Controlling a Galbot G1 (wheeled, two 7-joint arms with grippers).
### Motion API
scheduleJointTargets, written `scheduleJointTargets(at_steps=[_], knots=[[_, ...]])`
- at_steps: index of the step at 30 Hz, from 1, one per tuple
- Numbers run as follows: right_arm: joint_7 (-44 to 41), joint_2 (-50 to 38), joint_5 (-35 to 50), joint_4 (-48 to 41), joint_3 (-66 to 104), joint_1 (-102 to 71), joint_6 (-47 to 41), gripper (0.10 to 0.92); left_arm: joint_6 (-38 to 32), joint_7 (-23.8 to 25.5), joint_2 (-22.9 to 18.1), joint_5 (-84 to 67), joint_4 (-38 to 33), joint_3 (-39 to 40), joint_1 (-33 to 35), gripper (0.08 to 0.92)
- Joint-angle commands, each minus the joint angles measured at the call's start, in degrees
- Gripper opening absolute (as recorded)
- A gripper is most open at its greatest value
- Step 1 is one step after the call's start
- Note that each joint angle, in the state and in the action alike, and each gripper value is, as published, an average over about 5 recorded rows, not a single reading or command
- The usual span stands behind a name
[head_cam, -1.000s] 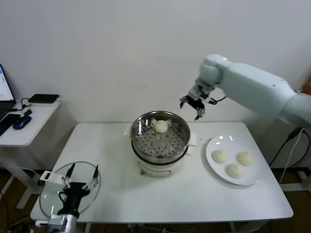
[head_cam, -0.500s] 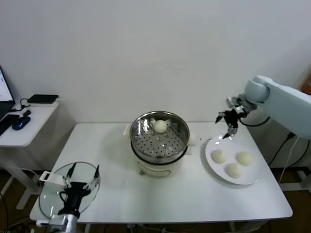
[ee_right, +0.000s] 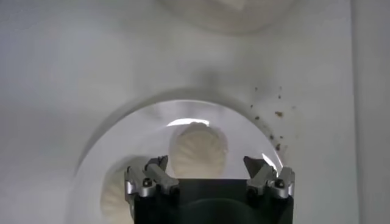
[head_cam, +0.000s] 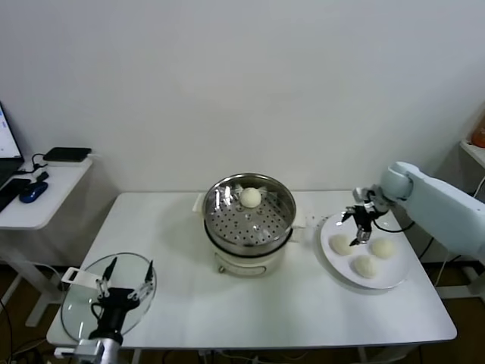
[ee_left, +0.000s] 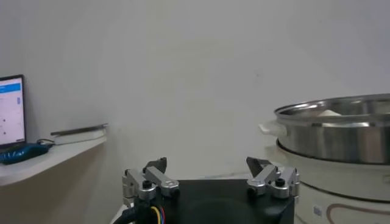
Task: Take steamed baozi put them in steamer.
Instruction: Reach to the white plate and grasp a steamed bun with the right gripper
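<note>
Steamed baozi count is four small, off-white dough buns: one [head_cam: 251, 197] sits in the round shiny stainless-steel steamer basket [head_cam: 227, 220] with the perforated bottom, near its far rim, and three lie on the flat round white plate [head_cam: 330, 250] at the robot's right. Of those three, one bun [head_cam: 342, 244] is nearest the steamer, one [head_cam: 383, 248] lies toward the table's right edge, and one [head_cam: 366, 266] is closest to the robot. That steamer stands on one white electric pot base [head_cam: 246, 262], mid-table, and most of its perforated floor is bare.

Room to move: the white rectangular table [head_cam: 303, 303] has open surface along most of the front edge and between steamer and plate. One round glass lid [head_cam: 79, 292] lies at the front left corner, slightly overhanging the edge.

Right gripper [head_cam: 357, 225] hangs over the plate's near-steamer side, just above the nearest bun; its fingers are spread as wide as they go and grip nothing. From the wrist camera a pleated bun [ee_right: 197, 148] shows between the fingertips, though whether they touch it is hard to say.

Left gripper [head_cam: 121, 287] is parked well above the glass lid, fingers apart, empty.
</note>
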Motion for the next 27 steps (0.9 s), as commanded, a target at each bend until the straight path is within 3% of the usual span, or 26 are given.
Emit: scheduleJointTargets(at_steps=[1, 10, 27], knots=[[0.7, 3.5, -5.0, -6.5, 6.3, -5.7, 1.2, 0.823, 0.0, 0.0, 0.1, -0.1, 0.6, 0.0, 0.0, 0.823], [1.3, 7.0, -8.3, -12.1, 10.4, -6.4, 3.2, 0.823, 0.0, 0.0, 0.2, -0.1, 1.0, 0.0, 0.0, 0.823], [-0.7, 8.3, -7.9, -12.9, 10.8, -6.4, 2.4, 0.823, -0.1, 0.0, 0.1, -0.1, 1.2, -0.1, 0.0, 0.823]])
